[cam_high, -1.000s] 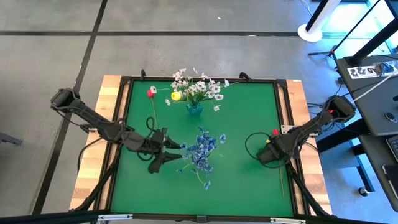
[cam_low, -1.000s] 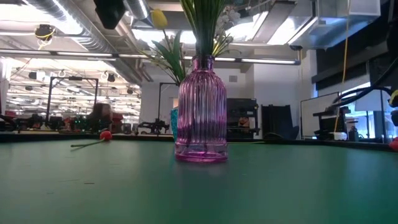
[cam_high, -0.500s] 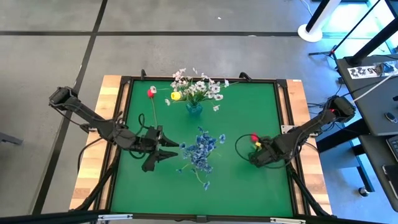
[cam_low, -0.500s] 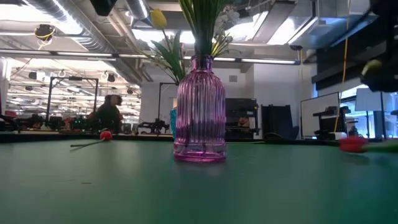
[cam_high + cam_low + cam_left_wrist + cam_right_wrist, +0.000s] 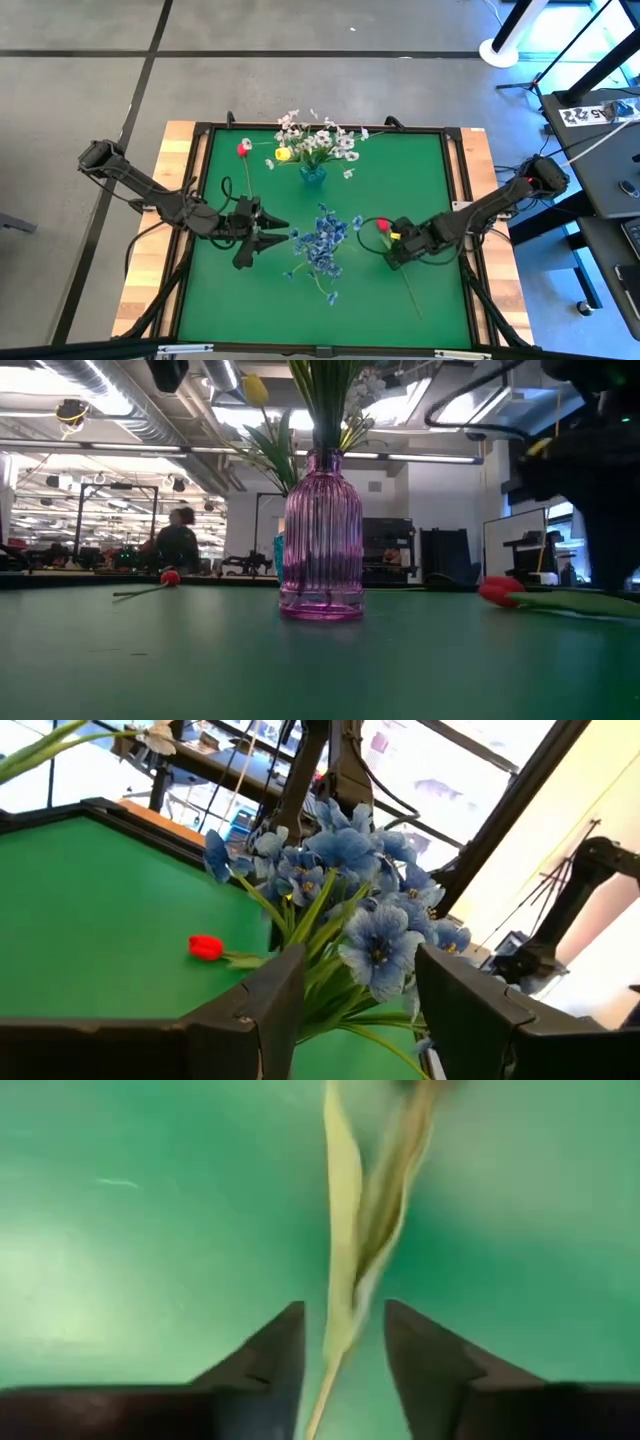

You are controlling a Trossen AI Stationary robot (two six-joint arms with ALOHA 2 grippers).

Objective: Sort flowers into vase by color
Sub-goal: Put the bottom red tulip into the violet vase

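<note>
1. Leftmost, the left gripper [image 5: 272, 234] sits high over the green table [image 5: 400, 170], fingers spread apart and holding nothing, just beside the blue flowers [image 5: 322, 243]. In its wrist view the blue blossoms [image 5: 352, 890] fill the gap between the fingers [image 5: 250, 1010].
2. Behind it a loose red flower [image 5: 242, 150] lies flat, stem running toward the near edge, well apart from the gripper.
3. At mid-table the blue bunch stands in a pink ribbed vase [image 5: 322, 540], which blocks the low view of whatever is behind it.
4. Toward the far edge a small teal vase [image 5: 312, 175] holds white sprays [image 5: 325, 135] and one yellow bud [image 5: 283, 154].
5. To the right, the right gripper [image 5: 392, 243] is partly open over the stem of a second red flower [image 5: 381, 226], bud near the blue bunch, stem trailing toward the near edge. The wrist view shows stem and leaf [image 5: 345, 1260] between the fingers [image 5: 262, 1370].
6. Change: one second ago the right gripper was close to the table's right edge; it has brought the flower leftward. The left gripper has shifted only slightly.
7. Count: two vases, two red flowers, one yellow, one blue bunch; white sprays too tangled to count.
8. A person [image 5: 180, 540] stands in the room beyond.
</note>
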